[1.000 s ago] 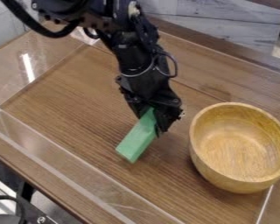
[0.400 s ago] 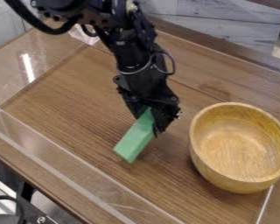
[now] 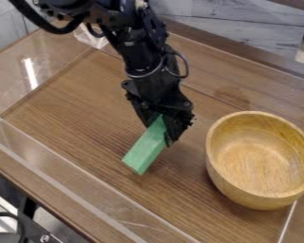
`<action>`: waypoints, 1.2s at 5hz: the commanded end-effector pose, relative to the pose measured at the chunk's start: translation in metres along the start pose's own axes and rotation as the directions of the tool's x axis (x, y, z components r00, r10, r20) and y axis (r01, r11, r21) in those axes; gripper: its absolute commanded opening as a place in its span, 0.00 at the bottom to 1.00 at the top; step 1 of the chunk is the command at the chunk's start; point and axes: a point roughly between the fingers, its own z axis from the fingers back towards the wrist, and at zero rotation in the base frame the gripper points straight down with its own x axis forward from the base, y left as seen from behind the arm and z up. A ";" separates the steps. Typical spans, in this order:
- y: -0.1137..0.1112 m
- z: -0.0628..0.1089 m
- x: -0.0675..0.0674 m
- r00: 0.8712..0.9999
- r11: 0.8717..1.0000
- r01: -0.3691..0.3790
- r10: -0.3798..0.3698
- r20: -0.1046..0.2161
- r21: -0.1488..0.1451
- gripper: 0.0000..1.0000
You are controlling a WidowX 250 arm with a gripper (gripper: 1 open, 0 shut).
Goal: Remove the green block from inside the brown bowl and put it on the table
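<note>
My black gripper (image 3: 163,128) is shut on the upper end of the green block (image 3: 145,150). The bright green bar hangs tilted, its lower end at or just above the table (image 3: 79,104), left of the brown bowl (image 3: 260,158). That round tan wooden bowl sits at the right with nothing in it. I cannot tell whether the block's lower end touches the wood.
Low clear acrylic walls (image 3: 66,161) run along the table's front and left edges. The black arm (image 3: 117,28) reaches in from the upper left. A pale surface lies beyond the table at the back right.
The gripper and the green block have shifted slightly left and up, away from the bowl. The bowl has not moved.
</note>
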 end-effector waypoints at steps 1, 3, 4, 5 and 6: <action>0.004 0.012 0.013 0.999 1.000 -0.006 0.006 0.051 0.005 0.00; 0.006 0.012 0.013 0.999 1.000 -0.015 0.015 0.041 -0.004 0.00; 0.007 0.012 0.013 0.999 1.000 -0.020 0.020 0.036 -0.009 0.00; 0.008 0.012 0.013 0.999 1.000 -0.023 0.024 0.033 -0.013 0.00; 0.009 0.012 0.012 0.999 0.999 -0.027 0.028 0.029 -0.018 0.00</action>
